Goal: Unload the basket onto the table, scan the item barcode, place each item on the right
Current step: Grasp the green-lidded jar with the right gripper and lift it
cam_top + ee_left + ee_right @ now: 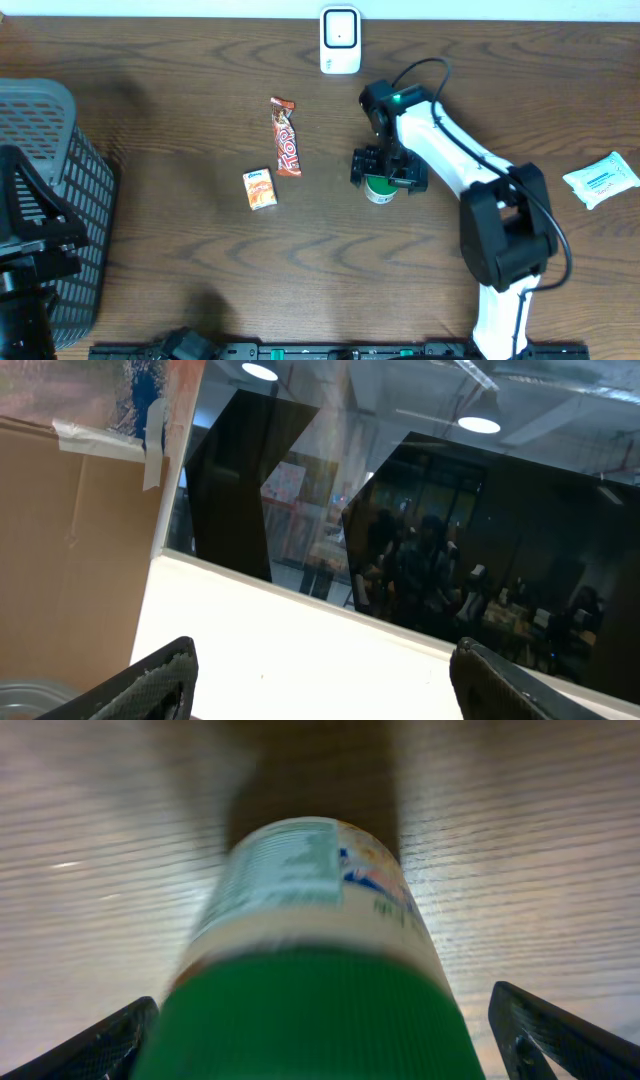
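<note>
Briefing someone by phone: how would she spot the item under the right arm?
Find the white device at the table's far edge. Nearer, the right pincer stands open over a container. Only it has a green cap; the nearby carton and bar are orange.

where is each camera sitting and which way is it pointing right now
overhead: fixed above the table, looking straight down; right arm over the green-capped bottle, left arm by the basket.
left wrist: on the left gripper, tilted up off the table toward dark glass panels and ceiling lights; only its two fingertips show.
right wrist: on the right gripper, facing down at the table, green-capped bottle close up between its spread fingertips.
shared: overhead and right wrist both show the green-capped bottle.
</note>
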